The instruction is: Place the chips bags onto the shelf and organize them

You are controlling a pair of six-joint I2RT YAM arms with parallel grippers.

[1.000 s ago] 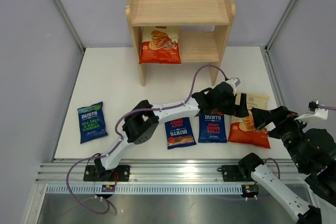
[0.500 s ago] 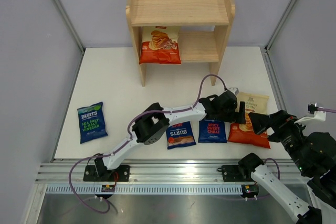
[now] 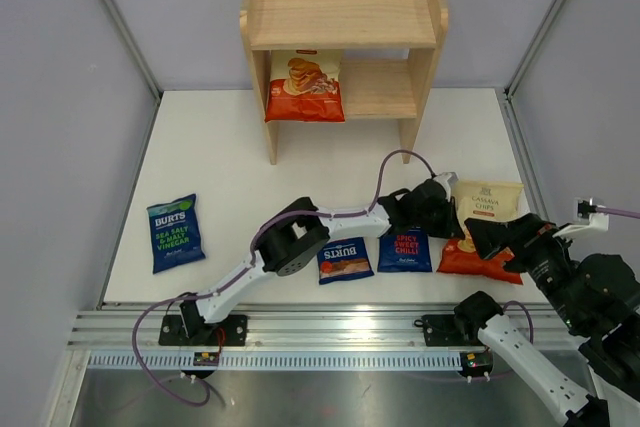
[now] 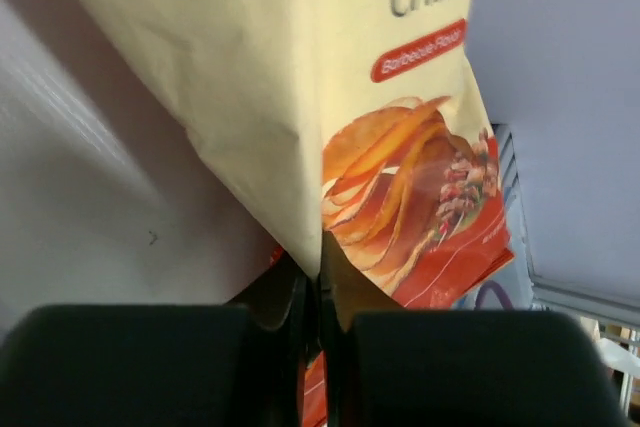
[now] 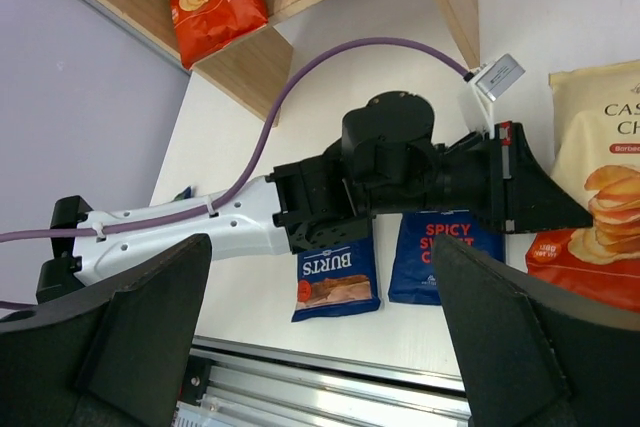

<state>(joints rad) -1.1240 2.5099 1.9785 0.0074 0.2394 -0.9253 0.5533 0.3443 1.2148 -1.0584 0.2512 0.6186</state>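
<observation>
Left end effector (image 3: 458,219) is covering the left edge of the cassava chips bag (image 3: 488,203); right end effector (image 3: 485,235) is overlapping its near right corner. At the left wrist, the bag's top is running off-frame, and the fingers (image 4: 120,362) are showing only as dark blur.

Top view overhead, facing down; left wrist pressed close — all share front cassava bag (image 3: 490,205).

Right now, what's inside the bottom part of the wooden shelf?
One cream-and-red-orange chips bag sits at the left of the lower tier of the light wooden shelf. The space behind that bag is covered by it, so anything there cannot be seen.
</observation>
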